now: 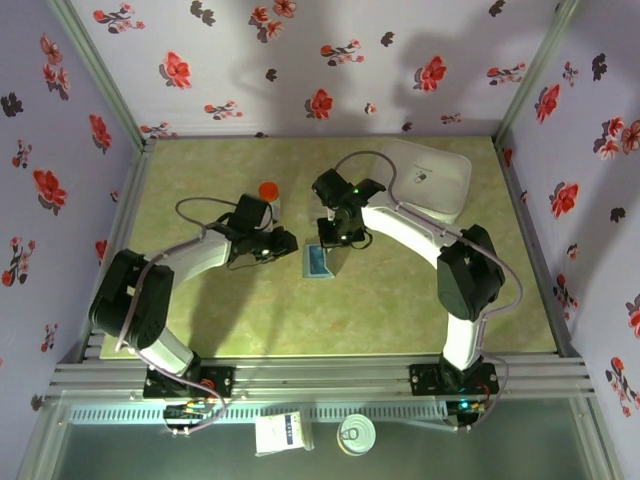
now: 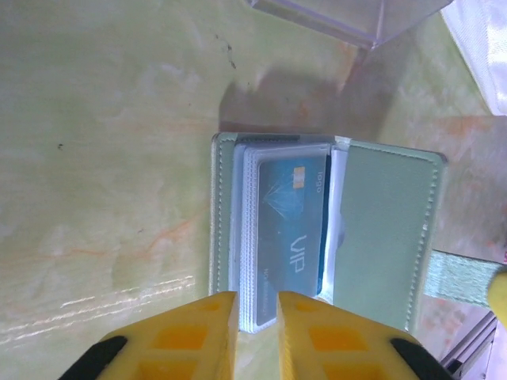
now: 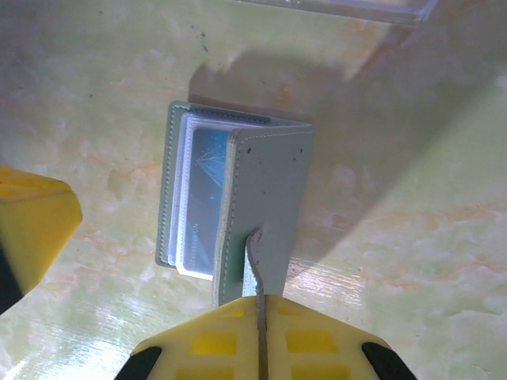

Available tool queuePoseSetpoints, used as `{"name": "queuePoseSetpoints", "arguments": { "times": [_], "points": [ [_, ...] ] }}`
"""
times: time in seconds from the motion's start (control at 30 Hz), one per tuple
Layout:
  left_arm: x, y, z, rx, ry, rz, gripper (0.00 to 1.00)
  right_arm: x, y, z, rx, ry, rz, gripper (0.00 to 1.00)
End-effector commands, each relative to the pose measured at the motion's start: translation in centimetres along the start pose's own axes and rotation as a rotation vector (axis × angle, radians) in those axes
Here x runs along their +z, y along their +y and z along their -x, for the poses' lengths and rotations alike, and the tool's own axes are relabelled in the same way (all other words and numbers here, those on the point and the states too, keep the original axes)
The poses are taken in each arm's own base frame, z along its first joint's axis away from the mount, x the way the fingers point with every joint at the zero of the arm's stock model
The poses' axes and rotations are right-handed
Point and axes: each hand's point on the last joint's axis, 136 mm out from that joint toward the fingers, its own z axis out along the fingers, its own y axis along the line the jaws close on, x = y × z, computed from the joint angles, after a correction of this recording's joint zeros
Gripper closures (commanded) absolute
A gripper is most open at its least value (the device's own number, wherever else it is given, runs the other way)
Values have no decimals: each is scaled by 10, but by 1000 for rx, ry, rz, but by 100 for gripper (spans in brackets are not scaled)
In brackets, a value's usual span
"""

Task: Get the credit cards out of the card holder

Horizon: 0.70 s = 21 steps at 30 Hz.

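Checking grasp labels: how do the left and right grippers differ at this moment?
The right gripper has its jaws shut on the strap of the card holder; the left gripper has jaws slightly apart, holding nothing. The right grips from the cover side; the left points at the credit cards' edge. Both have yellow fingers.

Top overhead, far; wrists close, sharing card holder [image 2: 384,229].

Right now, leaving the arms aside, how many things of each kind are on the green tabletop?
Card holder: 1
Teal card showing in it: 1
Clear stand: 1
White box: 1
Red round item: 1
Total: 5
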Motion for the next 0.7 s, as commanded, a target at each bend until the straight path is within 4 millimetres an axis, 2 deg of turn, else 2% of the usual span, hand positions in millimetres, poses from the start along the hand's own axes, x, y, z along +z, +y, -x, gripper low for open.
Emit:
{"name": "queuePoseSetpoints", "arguments": {
  "times": [0.0,0.33,0.67],
  "points": [
    [13,-9,-6,36,59,-2,84,-4,-23,-6,11,11,-67,92],
    [43,-5,-8,32,110,28,95,-2,-53,-11,58,12,-92,92],
    [49,16,-17,18,132,100,100,16,-78,-20,90,36,-132,93]
  ]
}}
